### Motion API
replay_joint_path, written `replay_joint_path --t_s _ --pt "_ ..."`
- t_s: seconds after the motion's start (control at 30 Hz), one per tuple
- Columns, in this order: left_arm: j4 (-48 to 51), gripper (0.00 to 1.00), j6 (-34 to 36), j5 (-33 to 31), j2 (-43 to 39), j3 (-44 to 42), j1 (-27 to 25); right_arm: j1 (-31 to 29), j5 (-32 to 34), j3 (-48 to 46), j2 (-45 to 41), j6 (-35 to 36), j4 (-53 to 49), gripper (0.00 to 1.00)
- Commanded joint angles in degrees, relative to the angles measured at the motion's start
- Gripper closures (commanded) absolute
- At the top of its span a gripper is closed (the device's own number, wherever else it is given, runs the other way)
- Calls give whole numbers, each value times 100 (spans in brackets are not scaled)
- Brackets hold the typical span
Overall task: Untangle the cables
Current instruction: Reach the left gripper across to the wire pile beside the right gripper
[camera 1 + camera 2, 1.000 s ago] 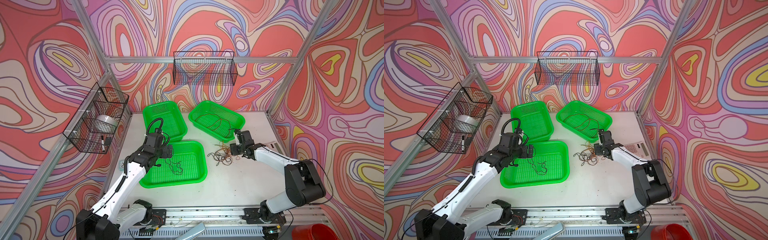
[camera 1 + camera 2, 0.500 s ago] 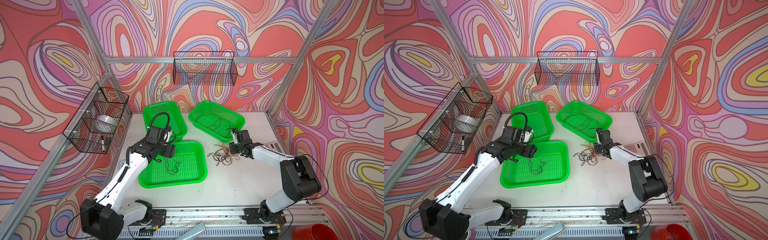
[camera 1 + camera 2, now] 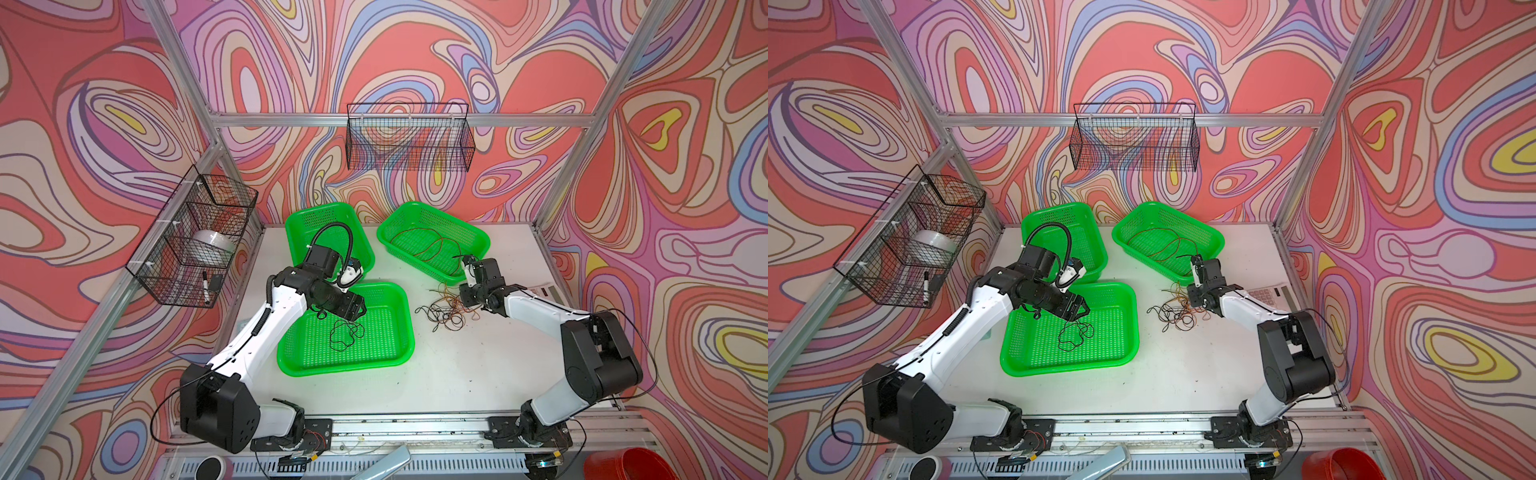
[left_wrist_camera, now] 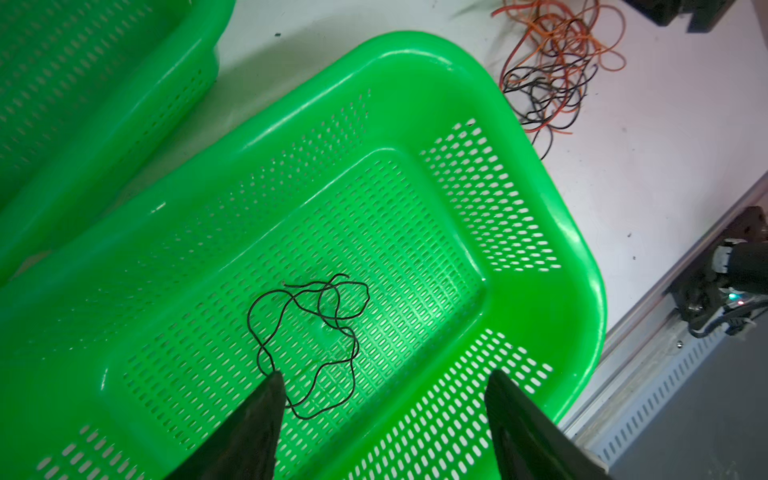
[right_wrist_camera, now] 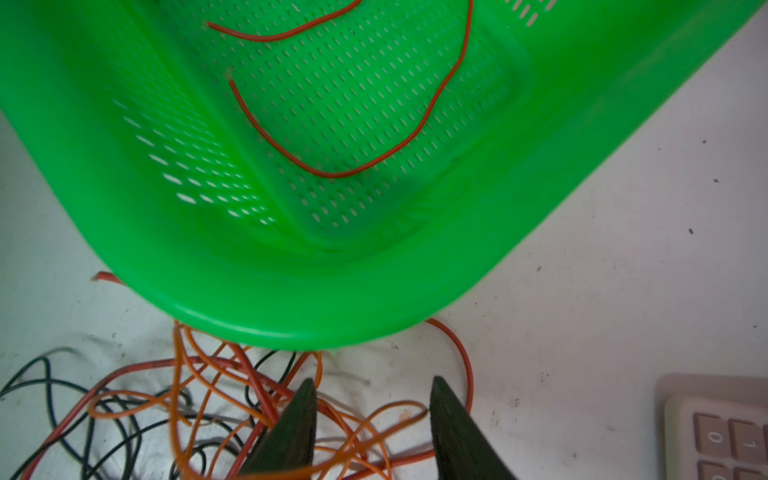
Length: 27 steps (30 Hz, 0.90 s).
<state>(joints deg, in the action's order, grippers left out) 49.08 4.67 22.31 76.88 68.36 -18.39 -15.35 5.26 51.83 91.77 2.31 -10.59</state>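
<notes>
The left wrist view shows the left gripper [image 4: 384, 376] plainly. Its jaws stand wide apart and hold nothing above the near green basket [image 4: 582, 257]. A single black cable [image 4: 307, 332] lies looped on the basket floor. One fingertip [image 4: 272, 380] overlaps a loop, but does not touch it.

The right wrist view shows the right gripper [image 5: 372, 380]. Its jaws are partly apart and unclamped, low over the tangle of cables [image 5: 199, 399], with orange strands running between them.

In both top views we see the tangle on the white table [image 3: 457, 374], just right of the near basket and just near of the far right basket [image 3: 432, 208]. That basket's rim hides some strands from the right wrist camera. A red-brown cable [image 3: 428, 245] lies inside it.

The left arm's wrist covers part of the far left basket [image 3: 299, 220]. A calculator [image 3: 1266, 293] sits right of the right arm. Wire baskets hang on the far wall [image 3: 409, 141] and the left wall [image 3: 195, 241].

The left arm rises from its near-left base and tips down over the near basket. The right arm bends at a raised elbow, and its forearm runs low and leftward to the tangle.
</notes>
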Motion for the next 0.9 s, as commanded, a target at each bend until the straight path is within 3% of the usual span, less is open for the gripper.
replay_joint_path --t_s 0.0,0.17,0.27,0.5,0.7,0.73,0.87 --pt "-786 21 -208 550 -253 -59 -69 30 89 139 128 -14 158 64" --pt "-1722 21 -327 402 -165 -36 -627 24 10 204 -144 -55 -10 92" --pt "-2575 21 -296 230 -98 -107 -1075 -9 -116 246 -668 -219 -418 100" --pt "-4612 13 -76 667 550 -21 -1843 -170 -752 549 -1809 -599 -1489 100" --pt "-4876 13 14 459 1586 750 -2307 -178 -608 736 -2088 -465 -1891 100" --pt "-4864 14 -83 411 1674 812 -2305 -178 -544 620 -2108 -458 -1825 98" --pt "-4541 15 -101 64 1761 870 -2318 -170 -684 465 -1924 -1108 -1820 73"
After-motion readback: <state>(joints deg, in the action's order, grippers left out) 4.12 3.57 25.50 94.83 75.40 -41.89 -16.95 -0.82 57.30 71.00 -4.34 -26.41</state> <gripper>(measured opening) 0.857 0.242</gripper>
